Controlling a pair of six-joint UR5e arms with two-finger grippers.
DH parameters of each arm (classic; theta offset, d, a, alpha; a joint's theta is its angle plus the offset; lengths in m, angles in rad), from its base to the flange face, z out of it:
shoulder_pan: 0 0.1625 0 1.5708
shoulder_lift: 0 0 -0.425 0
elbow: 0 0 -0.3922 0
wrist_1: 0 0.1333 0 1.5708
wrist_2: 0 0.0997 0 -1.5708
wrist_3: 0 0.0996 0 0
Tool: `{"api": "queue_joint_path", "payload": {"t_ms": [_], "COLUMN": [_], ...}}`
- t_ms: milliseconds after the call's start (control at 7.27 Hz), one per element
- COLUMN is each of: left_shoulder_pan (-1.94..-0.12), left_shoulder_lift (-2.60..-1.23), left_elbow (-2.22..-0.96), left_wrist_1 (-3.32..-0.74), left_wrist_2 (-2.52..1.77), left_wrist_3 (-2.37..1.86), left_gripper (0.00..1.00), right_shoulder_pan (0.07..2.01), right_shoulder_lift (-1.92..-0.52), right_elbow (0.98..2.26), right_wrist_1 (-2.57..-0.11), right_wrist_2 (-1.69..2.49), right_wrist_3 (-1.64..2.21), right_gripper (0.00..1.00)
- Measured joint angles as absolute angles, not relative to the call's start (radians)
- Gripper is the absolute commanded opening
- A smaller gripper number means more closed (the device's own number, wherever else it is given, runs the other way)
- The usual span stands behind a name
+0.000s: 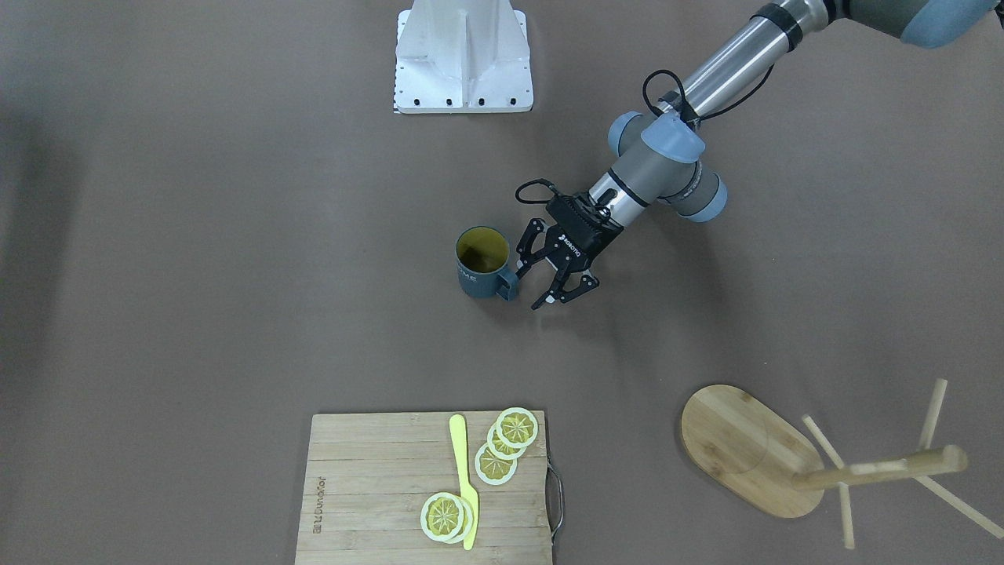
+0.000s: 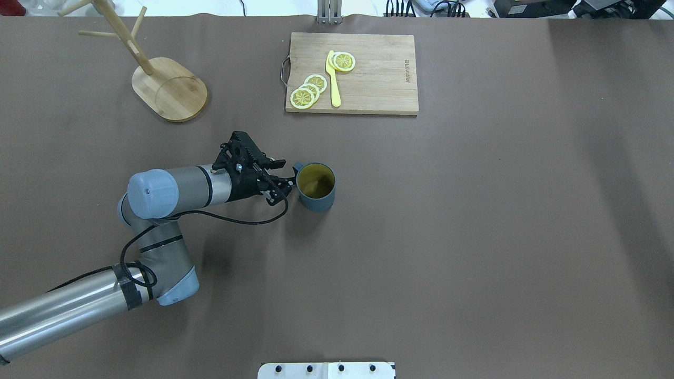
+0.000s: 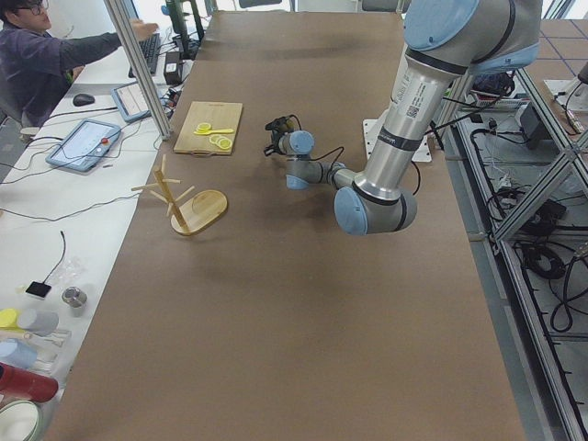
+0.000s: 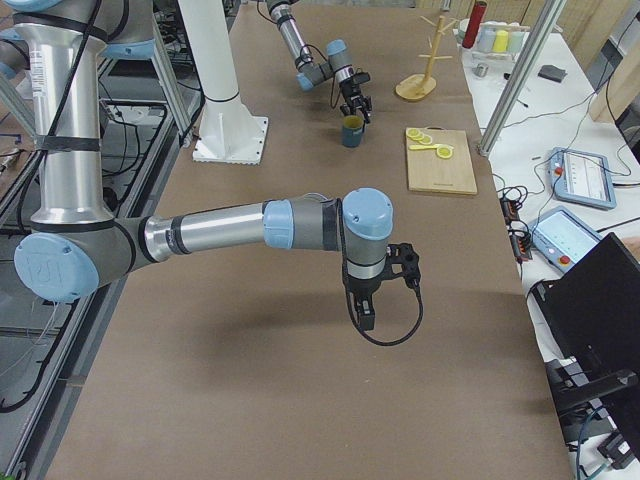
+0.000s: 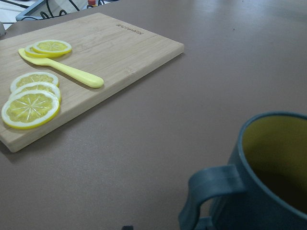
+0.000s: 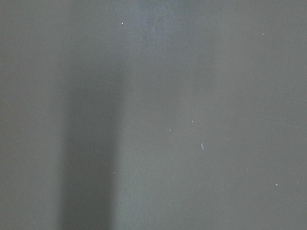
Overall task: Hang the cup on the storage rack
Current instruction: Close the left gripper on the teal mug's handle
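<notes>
The dark teal-blue cup (image 1: 480, 263) stands upright on the brown table, yellowish inside, its handle (image 1: 507, 284) toward my left gripper. It also shows in the overhead view (image 2: 316, 187) and low right in the left wrist view (image 5: 268, 177). My left gripper (image 1: 530, 289) is open and empty, right beside the handle, its fingers spread level with it; it also shows from overhead (image 2: 284, 179). The bamboo storage rack (image 1: 737, 447) stands upright off to my left at the far edge (image 2: 168, 89), its pegs bare. My right gripper (image 4: 365, 310) shows only in the exterior right view; it is empty, but I cannot tell whether it is open or closed.
A wooden cutting board (image 2: 368, 79) with lemon slices (image 2: 308, 92) and a yellow knife (image 2: 333, 79) lies at the table's far side beyond the cup. The white robot base (image 1: 463, 59) stands at the near edge. An operator (image 3: 37, 55) sits past the table.
</notes>
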State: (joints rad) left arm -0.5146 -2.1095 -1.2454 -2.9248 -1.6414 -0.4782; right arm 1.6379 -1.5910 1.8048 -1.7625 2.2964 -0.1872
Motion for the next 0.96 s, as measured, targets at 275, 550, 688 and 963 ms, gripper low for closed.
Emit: {"api": "queue_joint_path", "payload": {"t_ms": [275, 550, 688, 963], "left_shoulder_pan": [-0.51, -0.509, -0.508, -0.507], "left_shoulder_lift": [-2.112, -2.115, -2.118, -2.121], "left_elbow": [-1.245, -1.246, -1.247, -1.247], "left_wrist_1": [-2.926, -2.928, -2.928, -2.928], "left_wrist_2": [-1.641, -1.641, -1.641, -1.641], "left_wrist_3": [-0.48, -0.497, -0.503, -0.507], "left_gripper": [0.51, 0.45, 0.41, 0.4], "right_shoulder_pan": [1.637, 1.638, 1.638, 1.637], "right_shoulder_lift": [-1.591, -1.591, -1.591, -1.591], "right_elbow": [1.805, 1.807, 1.807, 1.807], "right_wrist_1": [-1.762, -1.76, -1.758, -1.757], "right_wrist_2": [2.296, 2.295, 2.295, 2.295], "right_wrist_3": [-0.183, -0.172, -0.171, -0.17], "right_gripper": [1.0, 1.0, 1.0, 1.0]}}
